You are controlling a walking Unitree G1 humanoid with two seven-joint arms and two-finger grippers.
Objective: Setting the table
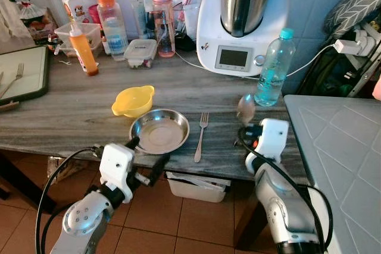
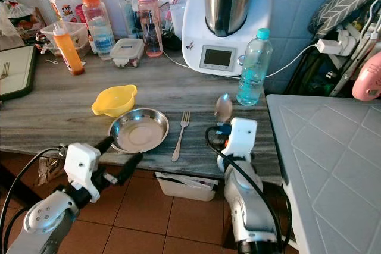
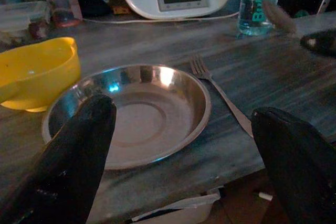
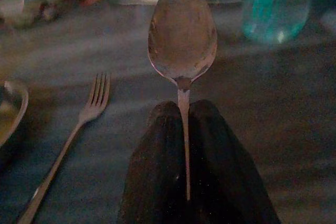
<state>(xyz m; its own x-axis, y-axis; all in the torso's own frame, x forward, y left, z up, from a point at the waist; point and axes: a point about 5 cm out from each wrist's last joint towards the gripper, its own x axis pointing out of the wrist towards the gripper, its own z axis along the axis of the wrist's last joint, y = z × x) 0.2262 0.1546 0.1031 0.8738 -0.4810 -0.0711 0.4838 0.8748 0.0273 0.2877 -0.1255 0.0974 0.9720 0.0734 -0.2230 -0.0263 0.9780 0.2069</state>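
Bare desk (image 1: 71,120) is lying open right of the fork (image 1: 200,137); the water bottle (image 1: 273,68) is blocking farther back.

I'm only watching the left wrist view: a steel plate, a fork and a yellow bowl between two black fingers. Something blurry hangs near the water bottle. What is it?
Observer: A spoon, pinched between the right gripper fingers, bowl end upward.
Operator: Is it over the table?
Observer: Yes, above the wooden table, right of the fork.
Operator: And the arm I'm looking along?
Observer: The left gripper hangs open at the table's front edge, before the steel plate.
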